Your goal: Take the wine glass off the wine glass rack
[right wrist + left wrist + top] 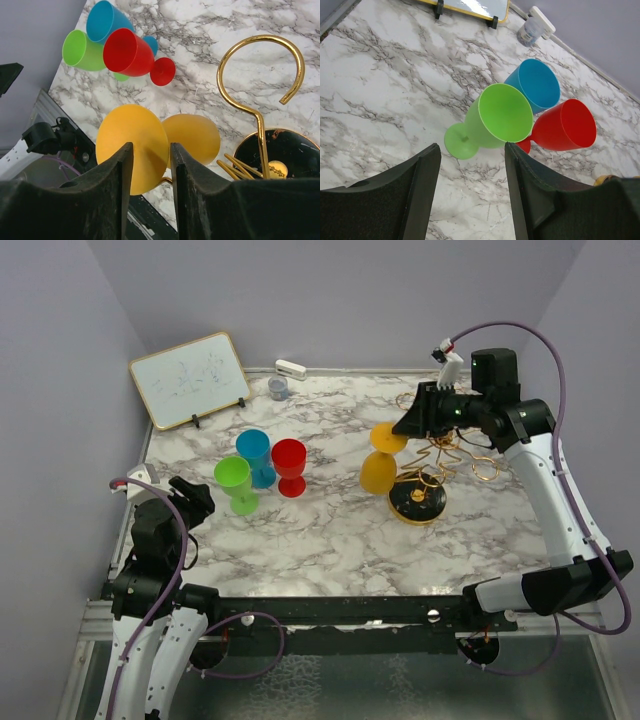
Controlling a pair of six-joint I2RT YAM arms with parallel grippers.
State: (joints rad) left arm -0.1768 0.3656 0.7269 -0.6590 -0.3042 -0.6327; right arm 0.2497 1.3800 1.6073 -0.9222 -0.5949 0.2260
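Observation:
A yellow wine glass [378, 472] hangs upside down from the gold wire wine glass rack [430, 465], its round foot [388, 437] uppermost. My right gripper [405, 428] is at that foot. In the right wrist view the fingers [120, 170] stand a little apart in front of the yellow foot [135, 125], which shows through the gap of the right gripper [151, 146]. The bowl [195, 137] lies beyond. A gold hook of the rack [259, 131] rises from its black base [295, 155]. My left gripper [472, 147] is open over bare marble at the near left.
Green [234, 480], blue [254, 452] and red [290, 464] goblets stand grouped on the marble table [330, 540], left of centre. A small whiteboard [190, 378], a grey cup [278, 388] and a white block [290, 368] sit along the back edge.

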